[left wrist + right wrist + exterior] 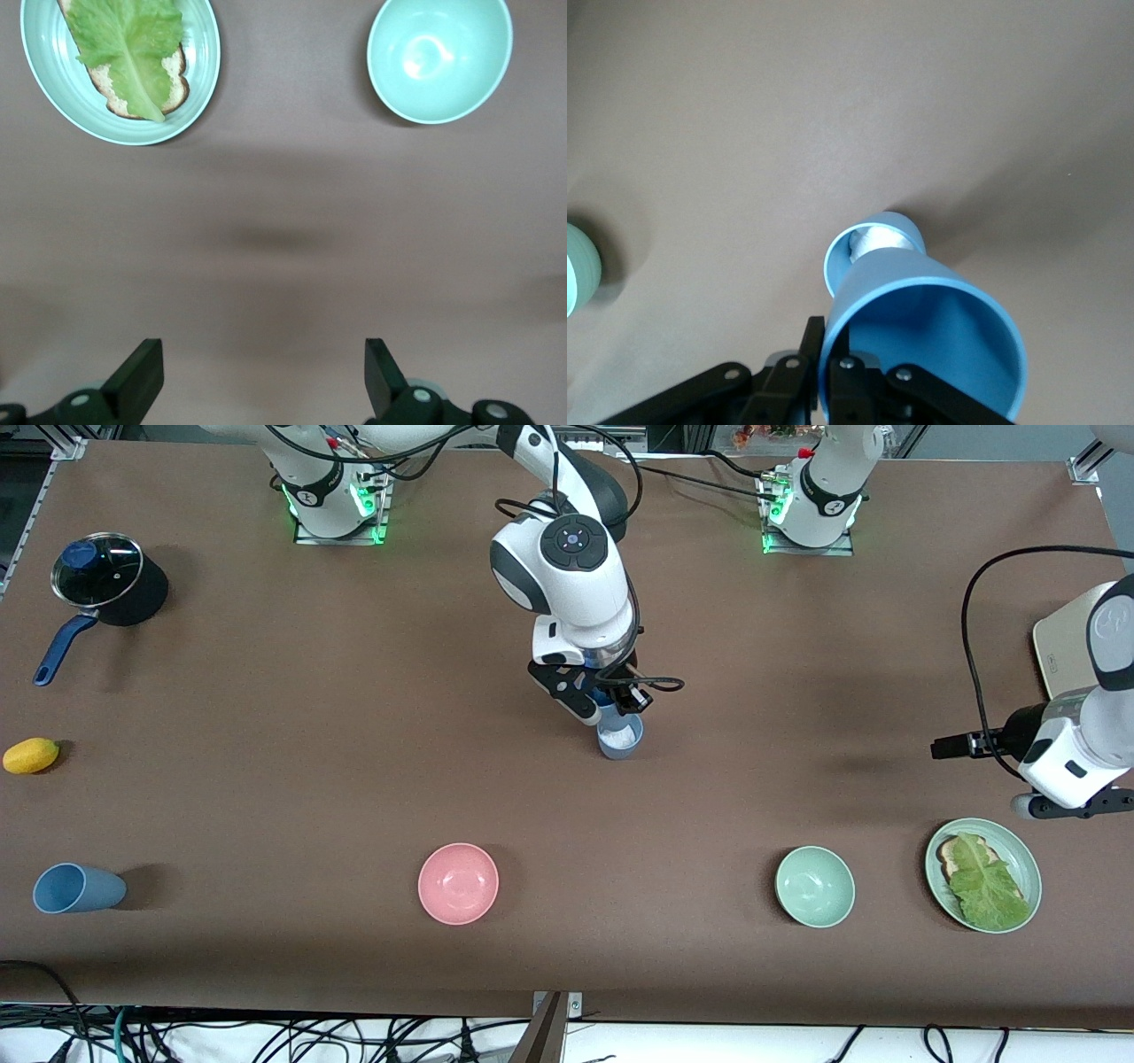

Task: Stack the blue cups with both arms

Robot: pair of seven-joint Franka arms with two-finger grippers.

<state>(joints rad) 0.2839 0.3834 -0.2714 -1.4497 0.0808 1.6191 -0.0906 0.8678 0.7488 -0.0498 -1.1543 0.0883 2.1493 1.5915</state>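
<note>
Clamping a blue cup (921,336) by its rim, the right gripper (604,701) hangs at mid-table, directly over a second, upright cup (620,739). The right wrist view and front view show something white inside that lower cup. A third cup (78,888) lies sideways, well apart. Left gripper (257,376): moving, fingers wide, empty, near the plate (40,80).

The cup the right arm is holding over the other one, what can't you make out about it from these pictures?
- Held blue cup: in the front view, the right gripper hides most of it.
- Its base: right wrist view, covered by the held cup's body.
- Whether the cups touch: unclear.
</note>
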